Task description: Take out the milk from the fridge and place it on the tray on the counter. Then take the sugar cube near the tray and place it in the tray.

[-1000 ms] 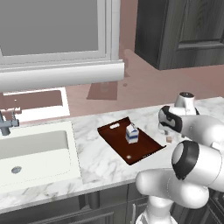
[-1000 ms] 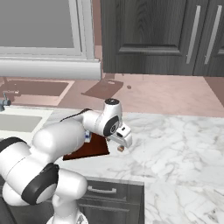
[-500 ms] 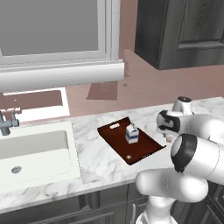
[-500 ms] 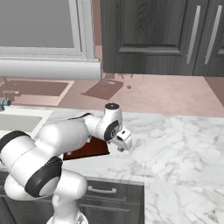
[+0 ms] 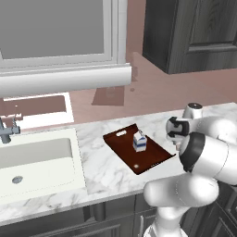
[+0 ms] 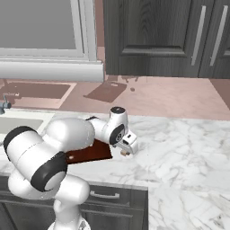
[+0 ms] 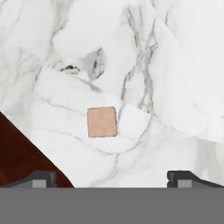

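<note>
The milk (image 5: 139, 141), a small white carton with a blue band, stands upright in the dark reddish-brown tray (image 5: 148, 159) on the marble counter (image 5: 106, 173). A small tan sugar cube (image 7: 102, 122) lies on the marble just right of the tray's corner (image 7: 17, 157). My gripper (image 7: 111, 179) points straight down over the cube. It is open, with its fingertips (image 7: 41, 178) wide apart and nothing between them. From the right base view, the gripper (image 6: 126, 149) hangs just above the cube (image 6: 125, 153), beside the tray (image 6: 90, 153). The fridge is out of view.
A white sink basin (image 5: 37, 159) with a faucet (image 5: 7, 129) sits to the left of the tray. Dark wood-panelled cabinets (image 6: 179, 36) hang above the counter and stand beneath it. Open marble (image 6: 188, 143) stretches to the right of the gripper.
The hand has come down closer to the counter over the sugar cube, its jaws staying wide. Tray and milk have not moved.
</note>
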